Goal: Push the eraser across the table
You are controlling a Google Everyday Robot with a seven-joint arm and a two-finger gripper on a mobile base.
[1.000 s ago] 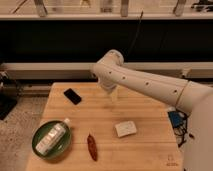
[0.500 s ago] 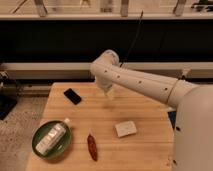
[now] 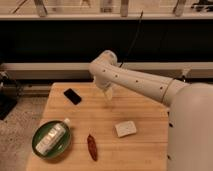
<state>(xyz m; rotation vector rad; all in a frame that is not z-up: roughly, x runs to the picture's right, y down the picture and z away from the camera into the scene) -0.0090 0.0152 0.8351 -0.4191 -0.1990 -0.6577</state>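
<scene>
The eraser (image 3: 72, 96) is a small flat black slab lying on the far left part of the light wooden table (image 3: 145, 112). My white arm reaches in from the right and bends down over the far middle of the table. The gripper (image 3: 106, 93) hangs just under the arm's elbow, above the tabletop, to the right of the eraser and apart from it.
A whitish rectangular block (image 3: 125, 128) lies right of centre. A dark red chili-shaped thing (image 3: 92, 146) lies near the front. A green bowl (image 3: 51, 140) holding a pale bottle sits at the front left corner. A dark wall and ledge run behind the table.
The arm has swung left over the last second, bringing the gripper closer to the eraser. The eraser and the other items have not moved.
</scene>
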